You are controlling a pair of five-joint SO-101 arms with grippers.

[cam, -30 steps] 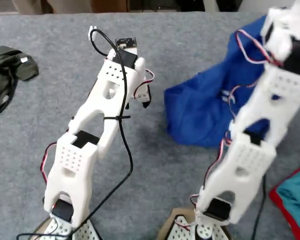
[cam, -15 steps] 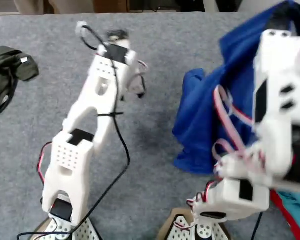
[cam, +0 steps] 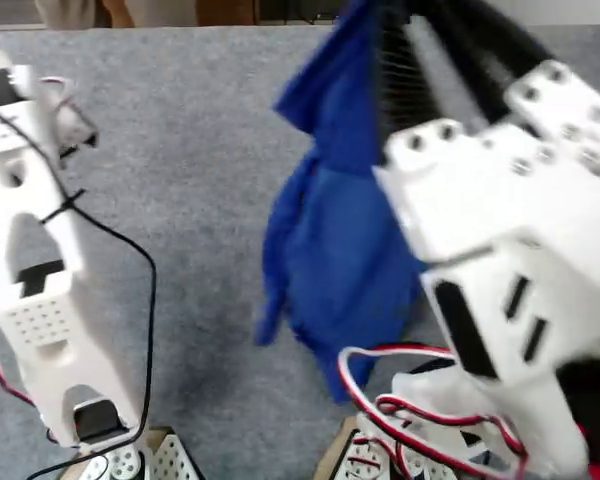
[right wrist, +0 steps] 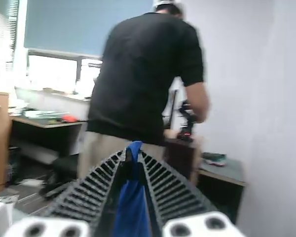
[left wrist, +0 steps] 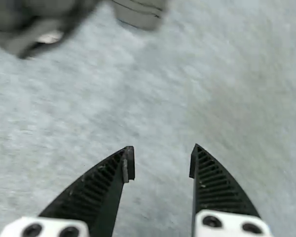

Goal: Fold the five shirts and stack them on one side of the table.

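Above the grey felt-covered table, one limp royal-blue cloth shirt hangs in loose folds.
The ribbed black right gripper pinches its top edge; the left gripper gapes over the felt.

Soft even light, faint shadows (bright window in bkgd).

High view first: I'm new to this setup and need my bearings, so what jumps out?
The blue shirt hangs over the middle of the table, pinched at its top by the right gripper. The left gripper hovers open above the grey surface on the left side.
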